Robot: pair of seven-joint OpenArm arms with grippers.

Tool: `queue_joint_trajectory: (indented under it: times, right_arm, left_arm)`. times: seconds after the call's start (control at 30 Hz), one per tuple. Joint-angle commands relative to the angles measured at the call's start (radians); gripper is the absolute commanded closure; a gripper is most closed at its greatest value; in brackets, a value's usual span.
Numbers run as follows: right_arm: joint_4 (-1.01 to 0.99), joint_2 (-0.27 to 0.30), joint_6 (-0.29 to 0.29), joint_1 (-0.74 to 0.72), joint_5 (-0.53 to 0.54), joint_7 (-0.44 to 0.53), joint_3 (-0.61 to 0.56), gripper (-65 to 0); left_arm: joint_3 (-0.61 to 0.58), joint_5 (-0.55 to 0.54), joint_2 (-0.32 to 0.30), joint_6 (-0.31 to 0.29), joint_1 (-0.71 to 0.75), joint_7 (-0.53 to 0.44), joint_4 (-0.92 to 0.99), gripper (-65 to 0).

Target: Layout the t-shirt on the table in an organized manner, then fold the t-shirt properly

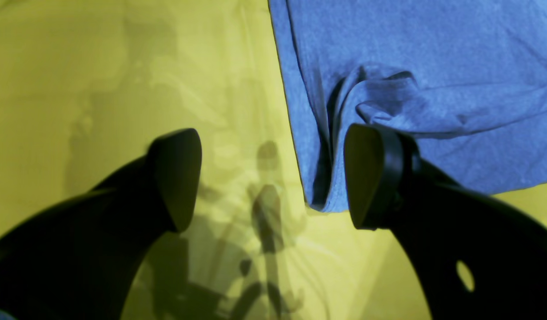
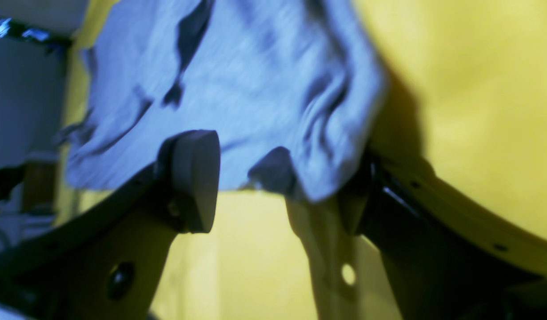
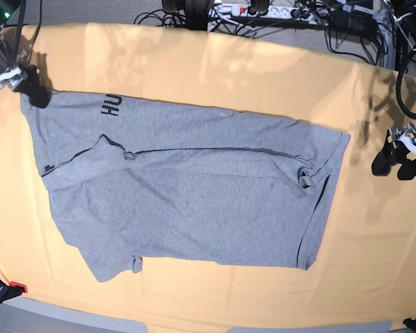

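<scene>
Shirt (image 3: 187, 201) lies spread on the yellow counter (image 3: 263, 76), one long fold across its middle, dark lettering at its far left corner. Left tool (image 1: 273, 178) hovers apart beside the shirt's edge, holding nothing. Right tool (image 2: 277, 186) apart, cloth draped over one finger.

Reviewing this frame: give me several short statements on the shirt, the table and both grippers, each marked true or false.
1. The t-shirt lies spread on the table. True.
2. The left gripper is clamped on cloth. False: its jaws stand open, nothing between them, one finger over the shirt's edge.
3. Dark lettering shows near the shirt's far corner in the base view. True.
4. The right gripper is shut. False: its jaws are apart, shirt cloth lying over one finger.
5. The shirt is folded into a neat small rectangle. False: it is only partly folded over, with a bunched wrinkle near one edge.
</scene>
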State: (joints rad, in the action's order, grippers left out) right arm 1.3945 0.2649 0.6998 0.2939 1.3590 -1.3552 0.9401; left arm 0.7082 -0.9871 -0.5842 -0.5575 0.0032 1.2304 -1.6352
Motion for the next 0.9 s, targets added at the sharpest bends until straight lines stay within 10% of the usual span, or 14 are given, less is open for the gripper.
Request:
queue_joint_trajectory:
  times: [0.0, 0.23, 0.5, 0.87]
  right_arm:
    - [0.009, 0.015, -0.002, 0.002, 0.008, -0.020, 0.003, -40.4]
    - [0.009, 0.025, -0.002, -0.019, -0.002, -0.019, 0.003, -13.2]
    - [0.009, 0.052, -0.002, -0.045, -0.003, -0.018, 0.003, -39.8]
    - [0.009, 0.055, -0.002, -0.045, -0.134, 0.091, 0.003, -40.0]
  left_arm:
    - [0.008, -0.026, -0.026, -0.003, -0.011, -0.019, -0.014, -49.4]
    - [0.008, -0.039, -0.026, -0.003, -0.011, -0.018, -0.014, -49.4]
    - [0.008, -0.011, -0.026, 0.013, -0.011, -0.018, -0.014, -49.4]
    - [0.008, -0.013, -0.025, 0.013, -0.011, -0.018, -0.014, -49.4]
